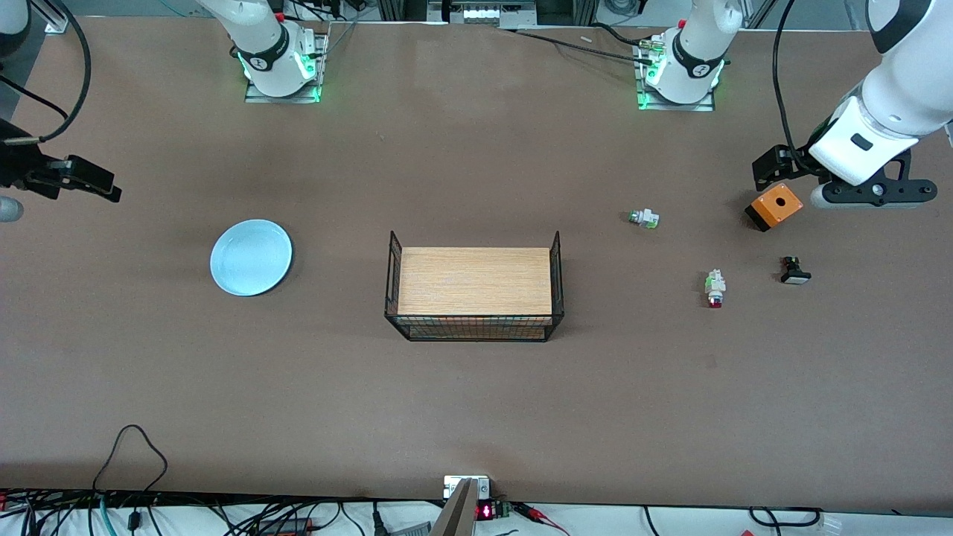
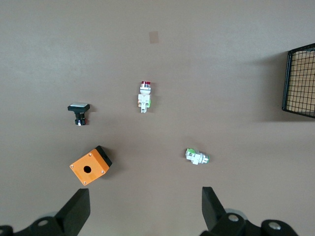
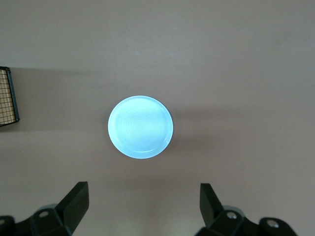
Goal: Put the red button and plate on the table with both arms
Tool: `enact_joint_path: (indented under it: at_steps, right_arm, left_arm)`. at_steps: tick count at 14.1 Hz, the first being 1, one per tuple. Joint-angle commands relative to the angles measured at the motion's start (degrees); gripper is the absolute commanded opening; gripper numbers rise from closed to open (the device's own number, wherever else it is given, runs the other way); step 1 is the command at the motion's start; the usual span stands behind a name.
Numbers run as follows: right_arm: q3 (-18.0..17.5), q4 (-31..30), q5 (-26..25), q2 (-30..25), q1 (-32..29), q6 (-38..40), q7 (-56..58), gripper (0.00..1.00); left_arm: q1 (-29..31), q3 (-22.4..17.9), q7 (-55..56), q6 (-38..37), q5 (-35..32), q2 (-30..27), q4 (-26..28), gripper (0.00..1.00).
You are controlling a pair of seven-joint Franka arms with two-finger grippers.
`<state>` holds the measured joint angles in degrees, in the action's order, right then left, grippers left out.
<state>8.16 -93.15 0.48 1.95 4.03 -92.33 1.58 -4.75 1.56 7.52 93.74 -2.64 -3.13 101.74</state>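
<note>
The red button (image 1: 715, 289) lies on its side on the brown table (image 1: 476, 417) toward the left arm's end; in the left wrist view (image 2: 144, 96) its red cap shows. The light blue plate (image 1: 252, 257) sits flat on the table toward the right arm's end and fills the middle of the right wrist view (image 3: 141, 127). My left gripper (image 1: 875, 195) hangs open and empty above the table beside the orange box, and its own view shows its jaws wide apart (image 2: 142, 211). My right gripper (image 1: 82, 182) hangs open and empty above the table's end near the plate, jaws wide apart (image 3: 142, 206).
A wood-bottomed black wire basket (image 1: 474, 292) stands mid-table. Near the red button lie a green-tipped button (image 1: 644, 218), a black button with a white cap (image 1: 794, 271) and an orange box with a hole (image 1: 774, 206). Cables run along the table's near edge.
</note>
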Motion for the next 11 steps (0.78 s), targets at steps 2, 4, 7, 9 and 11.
enact_joint_path:
  at_steps: [2,4,7,9,11]
  right_arm:
    - [-0.3,-1.5,0.1,-1.6,0.0,-0.3,0.3,1.00]
    - [-0.5,-1.6,0.0,-2.2,0.1,0.0,0.3,1.00]
    - [-0.5,-0.5,0.2,-1.9,0.0,0.3,0.2,1.00]
    - [-0.5,-0.5,0.2,-1.9,0.0,0.4,0.3,1.00]
    - [-0.5,-0.5,0.2,-1.9,0.0,0.3,0.3,1.00]
  left_arm:
    - [0.0,-0.2,-1.2,-1.2,-0.7,0.4,-1.3,1.00]
    - [0.0,-0.2,-1.2,-1.2,-0.7,0.4,-1.3,1.00]
    - [0.0,-0.2,-1.2,-1.2,-0.7,0.4,-1.3,1.00]
    - [0.0,-0.2,-1.2,-1.2,-0.7,0.4,-1.3,1.00]
    - [0.0,-0.2,-1.2,-1.2,-0.7,0.4,-1.3,1.00]
